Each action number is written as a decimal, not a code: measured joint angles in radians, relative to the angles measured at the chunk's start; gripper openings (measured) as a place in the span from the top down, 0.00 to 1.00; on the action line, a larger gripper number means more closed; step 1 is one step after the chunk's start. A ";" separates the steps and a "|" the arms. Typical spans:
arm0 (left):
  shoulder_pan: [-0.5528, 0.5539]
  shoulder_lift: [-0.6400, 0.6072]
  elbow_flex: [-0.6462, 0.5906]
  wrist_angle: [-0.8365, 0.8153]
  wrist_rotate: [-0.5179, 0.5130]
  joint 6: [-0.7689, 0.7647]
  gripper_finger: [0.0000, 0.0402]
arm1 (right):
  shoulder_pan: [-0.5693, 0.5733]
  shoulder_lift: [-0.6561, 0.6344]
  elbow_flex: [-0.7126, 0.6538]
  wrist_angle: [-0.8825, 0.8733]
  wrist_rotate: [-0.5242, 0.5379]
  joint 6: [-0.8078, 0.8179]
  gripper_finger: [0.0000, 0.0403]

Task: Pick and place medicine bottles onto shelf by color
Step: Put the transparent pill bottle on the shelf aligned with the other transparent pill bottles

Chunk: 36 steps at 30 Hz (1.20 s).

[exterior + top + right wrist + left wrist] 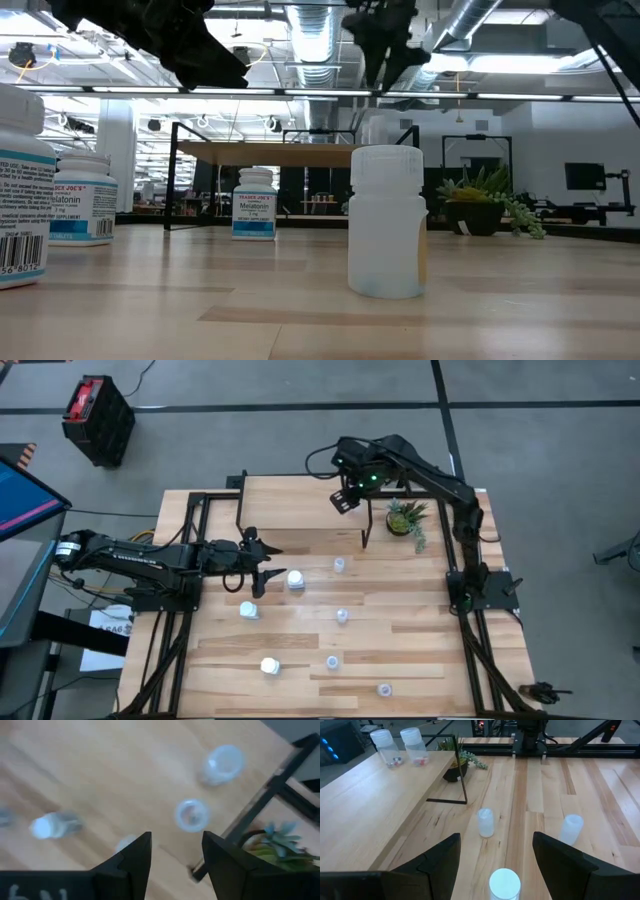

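On the slatted table (400, 650) the farthest label in the low view, on a white bottle (255, 204), reads "TRADER JOE'S" over "Melatonin"; a second white bottle (82, 199) at left shows "Melatonin" under a partly cut brand line, and a third (20, 190) at the picture's edge shows only a barcode and fine print too small to read. A translucent bottle (386, 222) stands upright in front, its side bare of any readable writing. The left gripper (268, 563) hangs well above the table's left half with fingers (442, 862) apart and nothing between them, a white bottle cap (504, 883) just ahead of it. The right gripper (347, 495) hovers over the shelf (290, 505), fingers (135, 857) apart and empty, above two translucent bottles (191, 814) standing on the shelf top. Other translucent bottles (342, 616) stand scattered on the table.
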 joint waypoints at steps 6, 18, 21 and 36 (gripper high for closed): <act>0.000 0.000 0.000 0.002 0.000 0.000 0.41 | 0.110 -0.101 0.000 0.000 -0.065 -0.031 0.53; 0.000 0.000 0.000 0.001 0.000 -0.030 0.41 | 0.593 -0.214 0.000 -0.001 0.201 0.054 0.57; 0.000 0.000 0.000 -0.002 0.000 -0.025 0.41 | 0.711 -0.209 0.000 0.000 0.269 0.156 0.59; 0.000 0.000 0.000 -0.048 0.002 -0.019 0.41 | 1.095 -0.044 -0.001 0.000 0.413 0.841 0.73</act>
